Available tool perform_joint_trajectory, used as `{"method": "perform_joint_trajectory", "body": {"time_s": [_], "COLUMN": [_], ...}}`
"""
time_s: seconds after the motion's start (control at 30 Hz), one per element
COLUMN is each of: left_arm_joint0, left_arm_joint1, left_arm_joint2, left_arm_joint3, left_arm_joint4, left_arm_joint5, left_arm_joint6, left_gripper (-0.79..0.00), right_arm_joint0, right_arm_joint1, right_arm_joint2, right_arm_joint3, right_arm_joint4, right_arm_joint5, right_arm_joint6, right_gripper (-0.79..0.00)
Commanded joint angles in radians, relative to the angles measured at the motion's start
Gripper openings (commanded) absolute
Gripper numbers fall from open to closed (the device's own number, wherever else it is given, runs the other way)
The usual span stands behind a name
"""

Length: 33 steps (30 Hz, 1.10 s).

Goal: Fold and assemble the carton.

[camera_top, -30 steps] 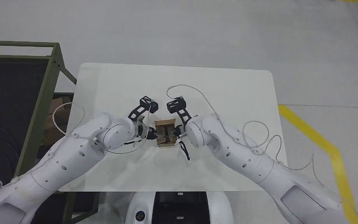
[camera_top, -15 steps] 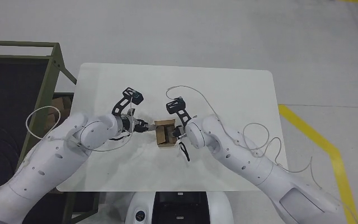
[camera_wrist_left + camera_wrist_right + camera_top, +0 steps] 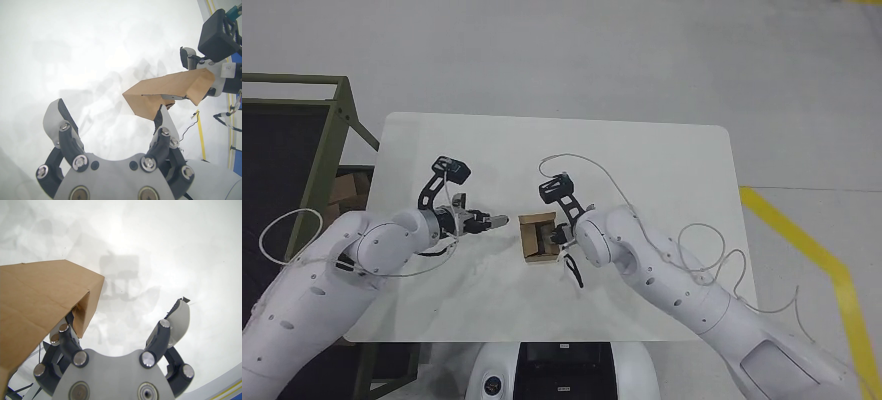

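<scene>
1. Carton (image 3: pixel 538 238): brown cardboard, small, partly formed. It sits near the middle of the table, toward the robot's side, between the two grippers. One end is open, with walls standing and a loose flap at the mouth.
2. Right gripper (image 3: pixel 122 315): touching the carton's right side, jaws wide apart and clamped on nothing. One finger is tucked behind the carton's wall at the open end. The other finger (image 3: pixel 178 315) is in the open, well apart from the cardboard.
3. Left gripper (image 3: pixel 111 113): jaws apart and empty, just beside the carton on its left and not touching it.
4. Step in hand (judgement): mid-assembly, with the body raised and the end flaps not yet closed. The right arm looks to be steadying the carton.
5. Next move (judgement): the left gripper must meet the near flap squarely and press it inward while the right side resists. Light cardboard will probably slide or tip if pushed off-centre.
6. Table (image 3: pixel 662 150): white, smooth, with rounded corners. A thin cable (image 3: pixel 604 176) loops over it.
7. Room: pale grey floor (image 3: pixel 572 50) with a yellow line (image 3: pixel 787 225) on the right. On the left is a green-framed rack (image 3: pixel 342 110) holding cardboard pieces (image 3: pixel 345 195).
</scene>
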Motion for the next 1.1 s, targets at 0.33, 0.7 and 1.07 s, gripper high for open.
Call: {"method": "perform_joint_trajectory", "body": {"time_s": [0.33,0.7,1.07], "left_arm_joint0": [-0.12,-0.13,-0.115], "left_arm_joint1": [-0.054,-0.076,-0.09], "left_arm_joint2": [0.141,0.184,0.212], "left_arm_joint3": [0.038,0.025,0.008], "left_arm_joint4": [0.055,0.162,0.294], "left_arm_joint5": [0.087,0.034,0.003], "left_arm_joint6": [0.043,0.081,0.069], "left_gripper": [0.0,0.0,0.0], "right_arm_joint0": [-0.059,-0.191,-0.27], "right_arm_joint1": [0.008,0.043,0.058], "right_arm_joint2": [0.052,0.154,0.232], "right_arm_joint3": [-0.062,-0.198,-0.266], "right_arm_joint4": [-0.053,-0.125,-0.156], "right_arm_joint5": [-0.026,-0.048,-0.058], "right_arm_joint6": [-0.016,-0.024,-0.026], "right_gripper": [0.0,0.0,0.0]}}
